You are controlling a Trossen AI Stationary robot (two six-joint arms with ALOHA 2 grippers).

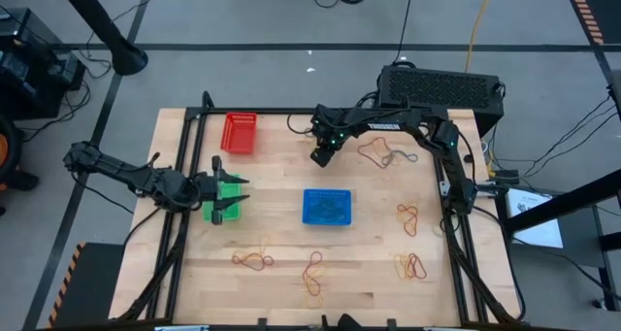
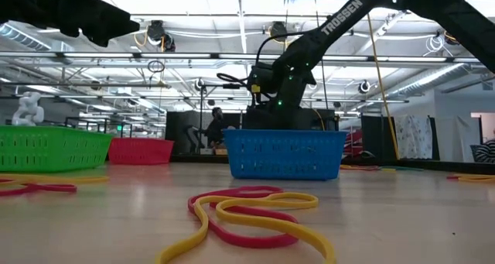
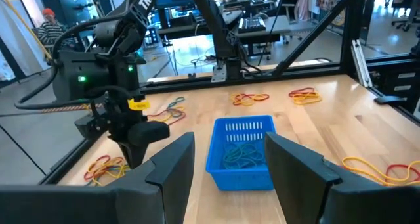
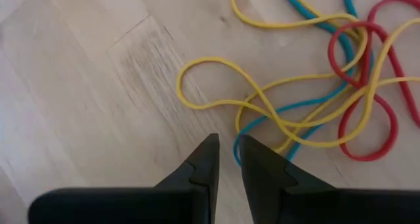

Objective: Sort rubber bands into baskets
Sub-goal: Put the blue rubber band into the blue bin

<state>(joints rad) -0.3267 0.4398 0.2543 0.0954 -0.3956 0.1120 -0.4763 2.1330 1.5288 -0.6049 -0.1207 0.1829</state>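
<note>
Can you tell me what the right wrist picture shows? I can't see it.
The right gripper points its two dark fingers, nearly together and holding nothing, at a tangle of yellow, blue and red rubber bands lying on the wooden table.

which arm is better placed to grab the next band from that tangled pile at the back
Right, probably. The right gripper points down at the tangled rubber bands, fingers nearly closed and empty. The left gripper hangs open over the green basket, far from that pile.
</note>
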